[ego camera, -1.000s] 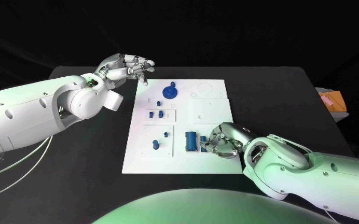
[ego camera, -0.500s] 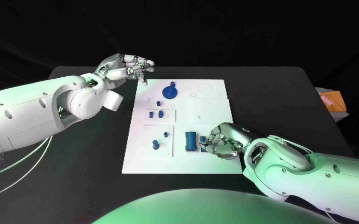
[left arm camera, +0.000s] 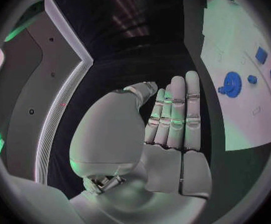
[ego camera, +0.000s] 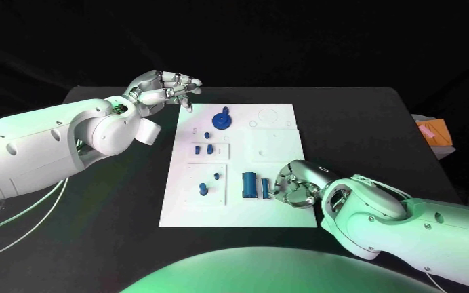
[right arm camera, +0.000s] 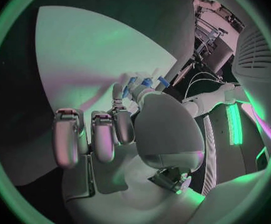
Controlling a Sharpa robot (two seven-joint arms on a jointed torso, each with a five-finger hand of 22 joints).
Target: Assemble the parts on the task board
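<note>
Black table (ego camera: 371, 137), white task board (ego camera: 278, 147) lying flat at its middle

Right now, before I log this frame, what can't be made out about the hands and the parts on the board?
- Head view: the right hand covers its fingertips beside the blue cylinder; contact cannot be told.
- Right wrist view: blue pieces past the fingers, too small to identify.
- Head view: small parts on the task board, shapes too small.
- Left hand off the board; it is plainly empty.

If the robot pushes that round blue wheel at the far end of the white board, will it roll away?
Probably not. The round blue wheel looks to be lying flat on the task board, so it would likely slide. It looks like stiff, light plastic.
</note>
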